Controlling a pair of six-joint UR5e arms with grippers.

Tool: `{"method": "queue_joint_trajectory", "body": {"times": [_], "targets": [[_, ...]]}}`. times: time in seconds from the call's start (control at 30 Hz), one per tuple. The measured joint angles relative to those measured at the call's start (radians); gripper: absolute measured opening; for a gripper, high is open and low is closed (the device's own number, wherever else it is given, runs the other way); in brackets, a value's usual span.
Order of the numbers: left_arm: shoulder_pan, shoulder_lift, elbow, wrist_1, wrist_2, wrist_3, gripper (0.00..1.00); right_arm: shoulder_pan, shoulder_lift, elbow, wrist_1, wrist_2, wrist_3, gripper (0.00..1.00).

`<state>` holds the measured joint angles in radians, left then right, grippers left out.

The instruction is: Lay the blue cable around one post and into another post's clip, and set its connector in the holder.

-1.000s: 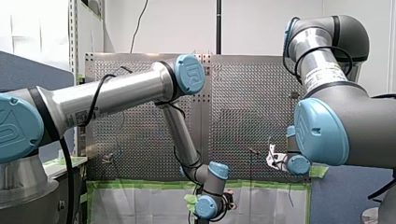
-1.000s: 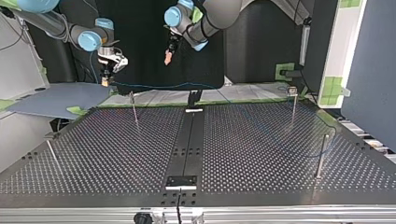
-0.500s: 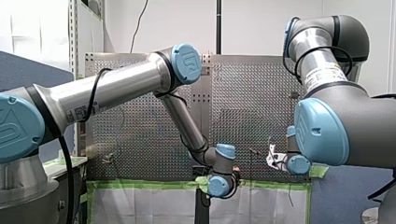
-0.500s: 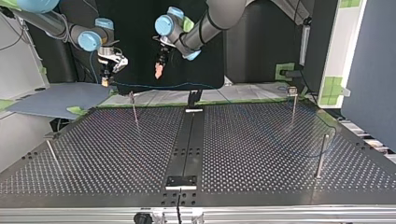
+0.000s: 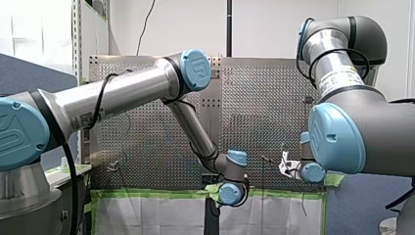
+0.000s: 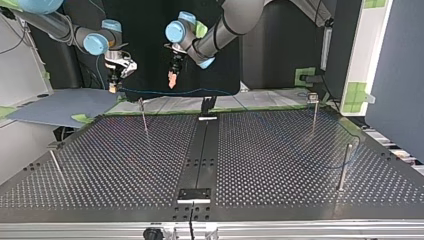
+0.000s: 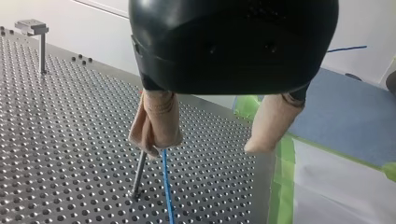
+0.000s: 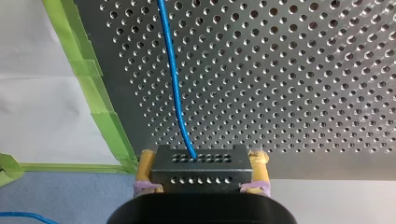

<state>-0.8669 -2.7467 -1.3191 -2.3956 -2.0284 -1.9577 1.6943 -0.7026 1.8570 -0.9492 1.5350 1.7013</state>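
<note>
Dark perforated connector [image 8: 201, 170] clenched in right end effector [image 8: 203, 157]; left end effector [image 7: 203, 148] released.

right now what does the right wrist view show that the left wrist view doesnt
Only the right wrist view: the connector clamped between my right gripper's yellow pads. Only the left wrist view: my left gripper open, a post by one beige pad, and a clip-topped post farther off. Both: the blue cable, the perforated table and green tape.

"UR" logo on blue joint cap [image 5: 196, 69]
</note>
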Motion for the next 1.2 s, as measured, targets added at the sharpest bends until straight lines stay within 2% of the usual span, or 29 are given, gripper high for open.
{"method": "queue_joint_trajectory", "body": {"times": [0.3,0.53,0.83,1.0,1.2], "targets": [[0.006,-0.01,0.07,-0.042,-0.005,-0.03,1.0,0.0,0.0,-0.001,-0.001,-0.001,0.0,0.0],[0.023,-0.016,0.118,-0.051,-0.01,-0.041,1.0,0.0,0.0,-0.001,-0.002,-0.001,0.0,0.0],[0.036,-0.078,0.184,-0.1,0.001,-0.068,1.0,0.0,0.0,-0.001,-0.002,-0.011,-0.001,0.0],[0.043,-0.105,0.22,-0.08,-0.005,-0.075,1.0,0.004,0.0,-0.001,0.001,-0.02,-0.004,0.0],[0.061,-0.109,0.247,-0.065,0.004,-0.076,1.0,0.006,0.0,0.0,0.005,-0.029,-0.002,0.0]]}}
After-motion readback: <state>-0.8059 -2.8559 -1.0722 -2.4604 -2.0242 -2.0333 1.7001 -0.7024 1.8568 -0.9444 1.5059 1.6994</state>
